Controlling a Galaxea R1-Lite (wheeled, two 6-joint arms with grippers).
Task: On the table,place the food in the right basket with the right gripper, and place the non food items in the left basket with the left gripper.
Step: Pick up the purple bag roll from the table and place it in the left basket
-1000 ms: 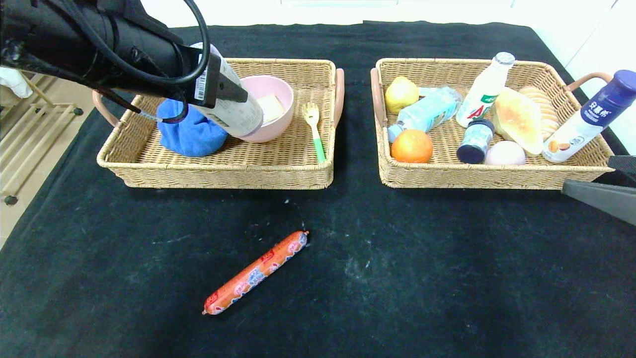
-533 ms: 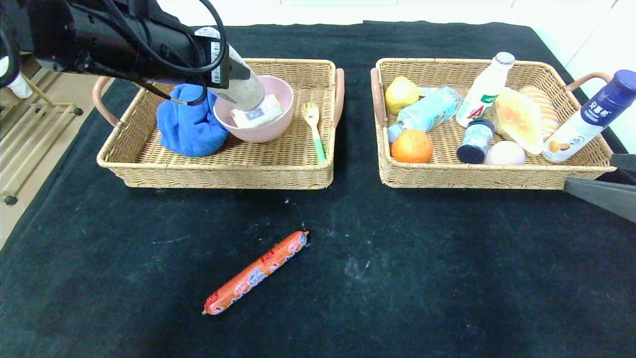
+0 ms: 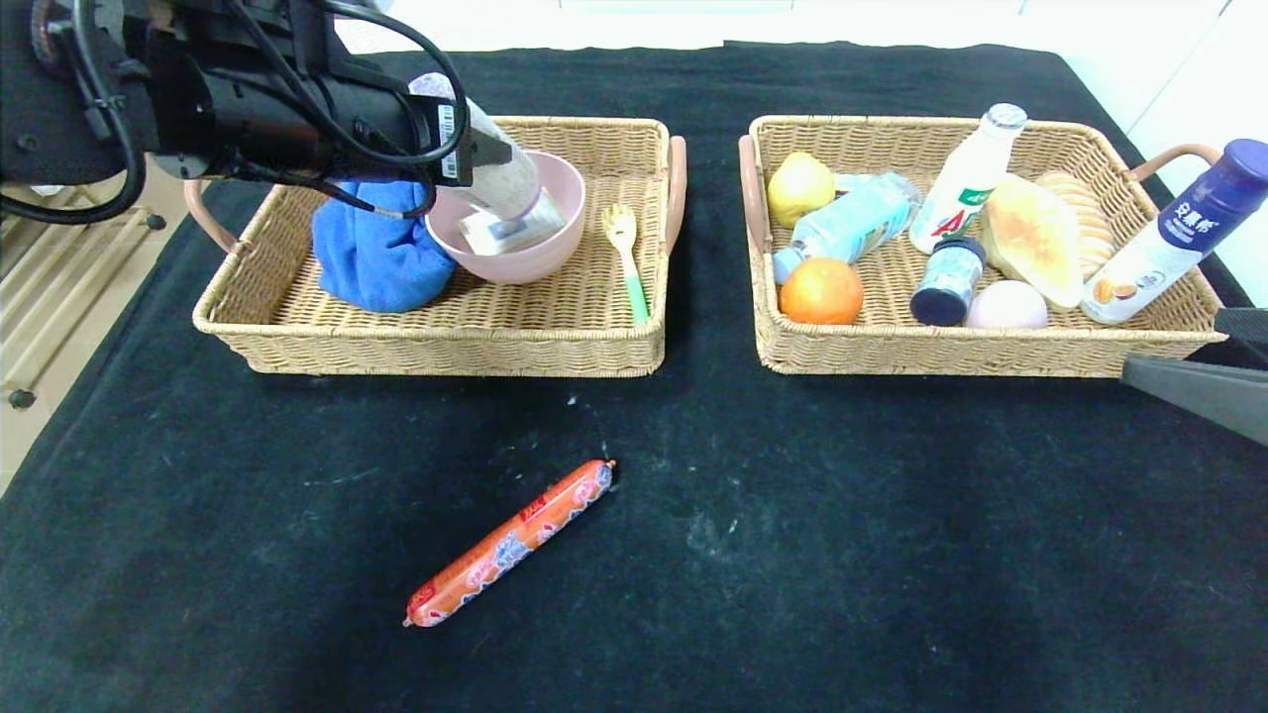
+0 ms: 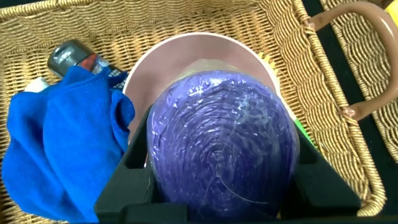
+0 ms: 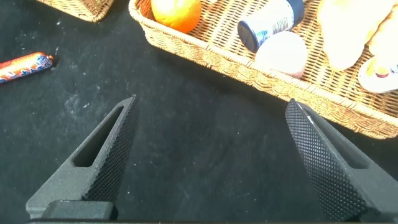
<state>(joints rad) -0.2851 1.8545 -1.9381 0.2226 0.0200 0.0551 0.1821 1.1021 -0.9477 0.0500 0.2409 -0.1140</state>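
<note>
- Head view: left gripper (image 3: 495,183), jaws clamped on a roll of purple plastic bags, lowers it into the bowl (image 3: 555,248) in the left basket (image 3: 446,337), where non-food belongs.
- Sausage (image 3: 510,543) lies on the near surface, awaiting the right gripper (image 5: 211,155), jaws wide, beside the right basket (image 3: 971,352).

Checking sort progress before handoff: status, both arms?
Left gripper shut on cylindrical roll of purple plastic bags, over pink bowl in left wicker basket. Right gripper open, parked near right. Orange sausage on table, path clear.

Black table (image 3: 792,555) lay open around the sausage (image 3: 510,543), approachable from all sides. Left basket (image 3: 446,332) crowded: blue cloth (image 3: 376,253), pink bowl (image 3: 550,248), fork (image 3: 626,259). Right basket (image 3: 951,347) packed with bottles and fruit, little room.
</note>
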